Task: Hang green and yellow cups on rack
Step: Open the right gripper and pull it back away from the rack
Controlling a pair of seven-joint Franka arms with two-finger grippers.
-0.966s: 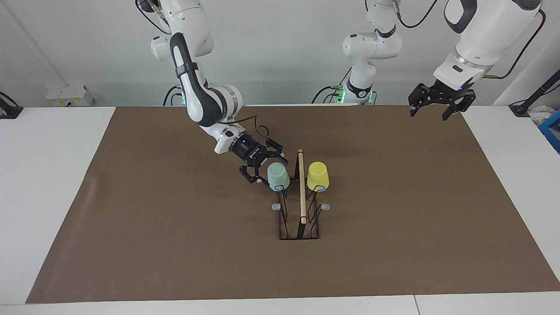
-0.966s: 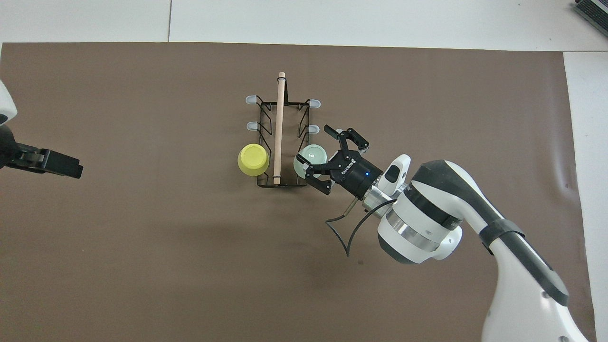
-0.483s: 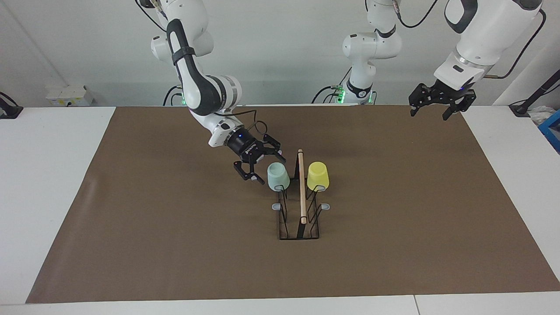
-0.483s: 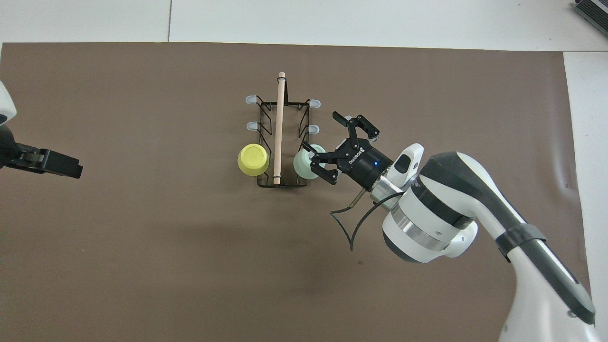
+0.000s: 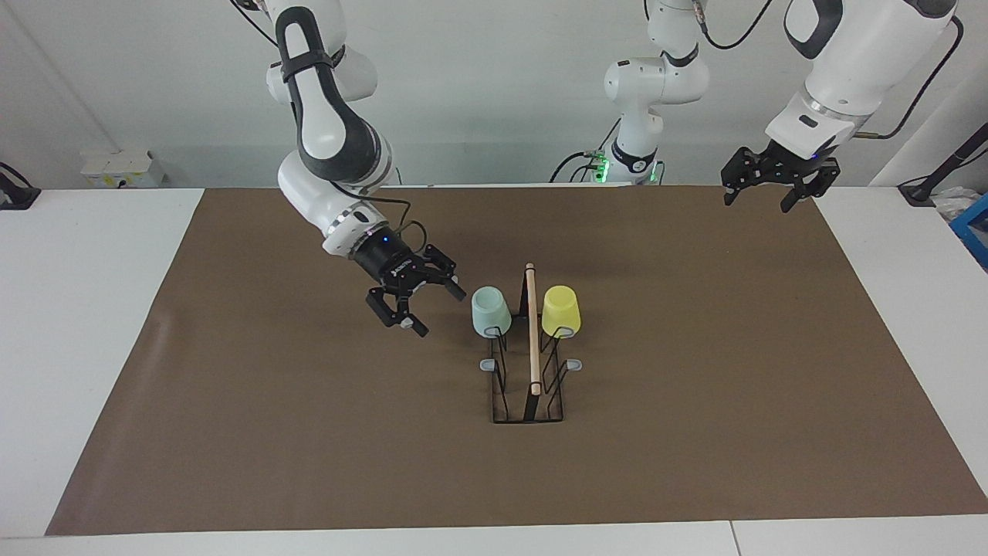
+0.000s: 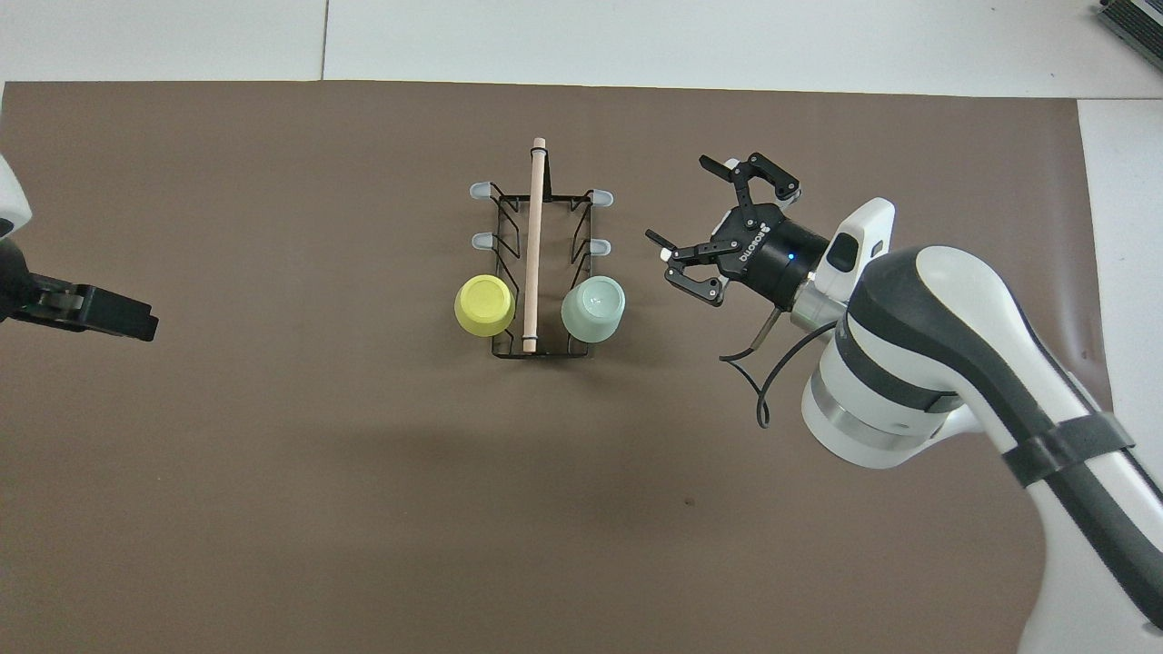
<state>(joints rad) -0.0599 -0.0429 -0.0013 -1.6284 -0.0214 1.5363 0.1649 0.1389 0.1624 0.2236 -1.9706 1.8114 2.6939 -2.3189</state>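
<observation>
- Green cup and yellow cup: both inverted on the rack, mid-table, on the pegs nearest the robots' edge.
- Right gripper: fingers wide, empty, beside the green cup; retreat level and avoid clipping the cup.
- Left gripper: waiting over the mat's left side, apparently open, empty.
- Peg seating appears sound; unverified.

The rack stands mid-mat. Two cups hang upside down on its pegs nearest the robots, one on the side toward the right arm's end, the other toward the left arm's. The right gripper hovers beside the rack, apart, fingers spread.
</observation>
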